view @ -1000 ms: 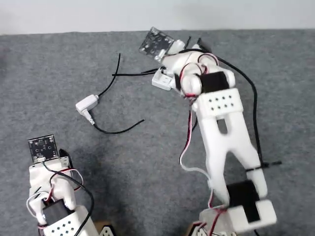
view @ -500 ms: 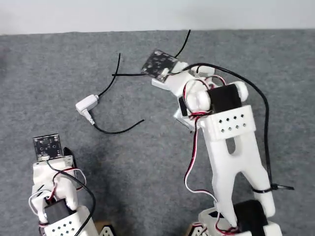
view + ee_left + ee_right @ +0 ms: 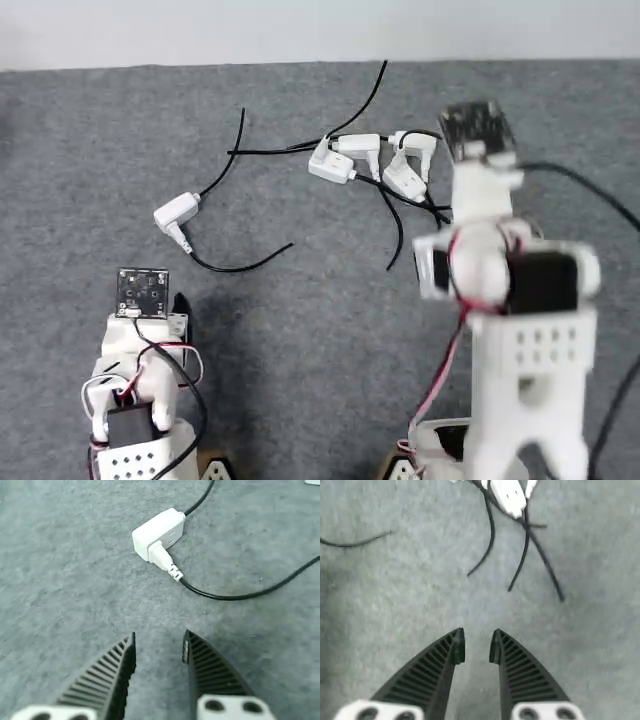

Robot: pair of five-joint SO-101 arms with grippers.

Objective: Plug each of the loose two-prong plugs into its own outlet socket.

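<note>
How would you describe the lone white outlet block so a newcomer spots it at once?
Start at the grey carpeted table and look ahead of the left arm's black ribbed fingers. There lies a small white rectangular outlet block with a white plug pushed into it. Unlike the tangled white plugs and blocks near the other arm, it lies alone.

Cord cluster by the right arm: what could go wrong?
1. The black cords cross one another, so lifting one piece may drag its neighbours.
2. The white plugs and sockets lie bunched together; the mostly closed right gripper could pinch two.
3. The left gripper faces the socket with a plug in it; a nudge might unseat it.
</note>
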